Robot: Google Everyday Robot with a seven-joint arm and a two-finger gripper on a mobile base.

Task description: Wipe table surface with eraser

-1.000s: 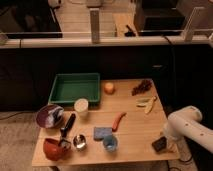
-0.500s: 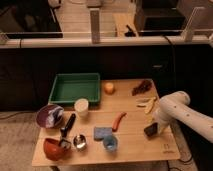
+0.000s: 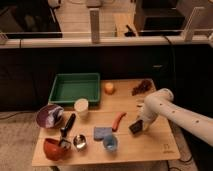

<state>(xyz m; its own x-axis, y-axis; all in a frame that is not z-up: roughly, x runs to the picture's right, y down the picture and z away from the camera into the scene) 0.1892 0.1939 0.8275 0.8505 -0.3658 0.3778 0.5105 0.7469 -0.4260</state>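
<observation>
Currently the gripper [image 3: 139, 123] is at the right-hand part of the desk, nearer the front edge than the back edge. Its fingers are clamped on the eraser [image 3: 136, 127]. The eraser is tilted, with its lower edge at or just above the table surface [image 3: 152, 146]; contact cannot be confirmed.

Handling properties (judged):
- The eraser is a small dark block. It is probably light and rigid in the body, with a softer wiping face.
- Grip it across the two long sides, at mid-length. Keep the wiping face flat to the wood.
- A tilted block wipes with one edge only and may twist in the grip.

Surface and clearance:
- The tabletop is pale wood with plank lines. It appears flat and firm.
- Open wood lies toward the front right corner and along the right edge.
- A red chili pepper [image 3: 118, 121] lies just beside the eraser, toward the desk centre.
- A blue sponge block [image 3: 101, 132] and a blue cup [image 3: 111, 144] are near the front edge.
- The green tray [image 3: 75, 76] occupies the back left corner.
- An orange fruit [image 3: 108, 88] sits at the back edge.
- Strokes toward the centre risk pushing these items.
</observation>
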